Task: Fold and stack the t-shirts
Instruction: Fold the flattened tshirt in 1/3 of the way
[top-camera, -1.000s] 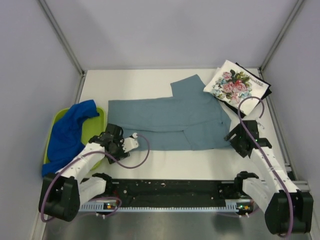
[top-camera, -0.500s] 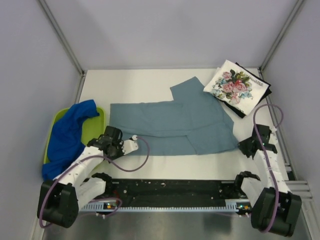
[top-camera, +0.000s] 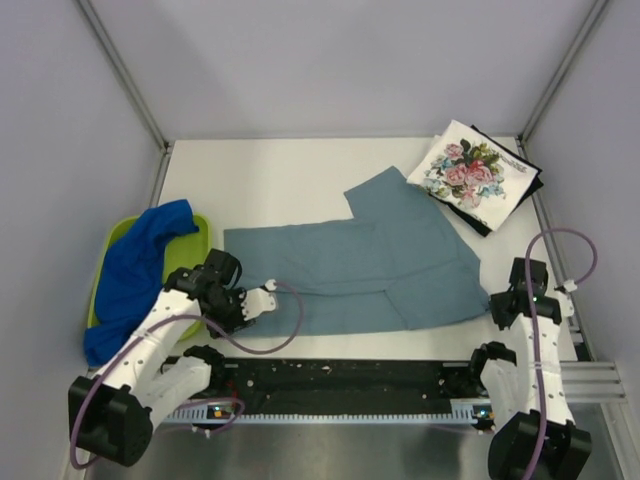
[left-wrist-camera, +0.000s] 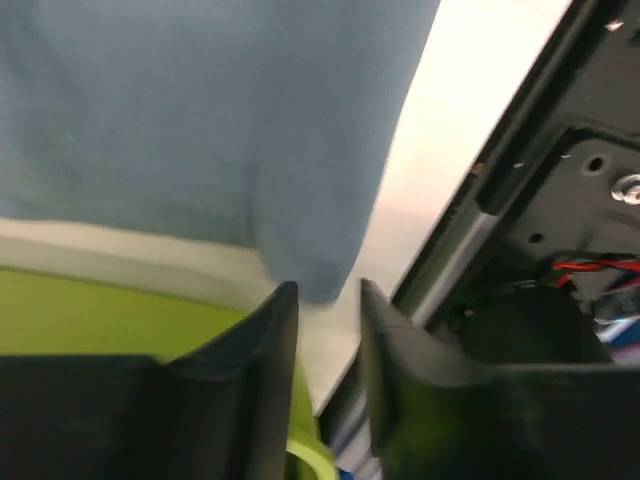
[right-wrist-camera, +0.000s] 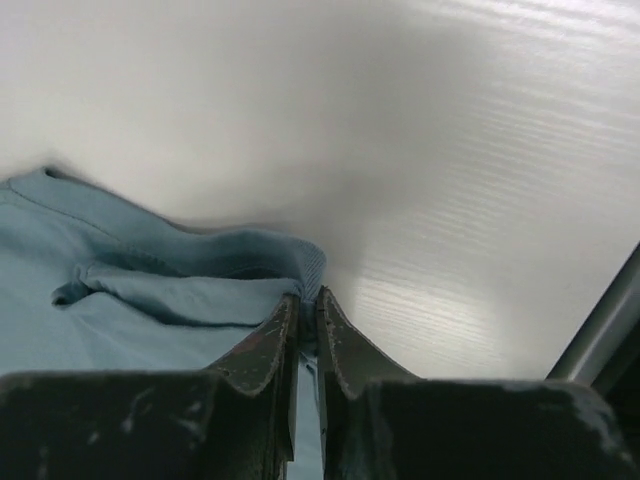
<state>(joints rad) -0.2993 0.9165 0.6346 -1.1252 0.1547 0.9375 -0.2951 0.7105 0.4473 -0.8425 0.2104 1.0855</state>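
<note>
The grey-blue t-shirt lies spread out across the middle of the table. My right gripper is at its near right corner, shut on a fold of its edge, which is pinched between the jaws of the right gripper. My left gripper is at the shirt's near left corner. In the left wrist view the left gripper is open, and the cloth corner lies just beyond the tips, not between them. The royal blue t-shirt lies heaped over the tray. The folded floral t-shirt rests on the black t-shirt at the back right.
The lime-green tray stands at the left edge, and its rim lies close to the left fingers. A black rail with the arm bases runs along the near edge. Grey walls enclose the table on three sides.
The right arm has pulled back to the near right, dragging the grey-blue shirt's corner rightward with it. The left gripper has shifted slightly nearer and opened after being shut.
</note>
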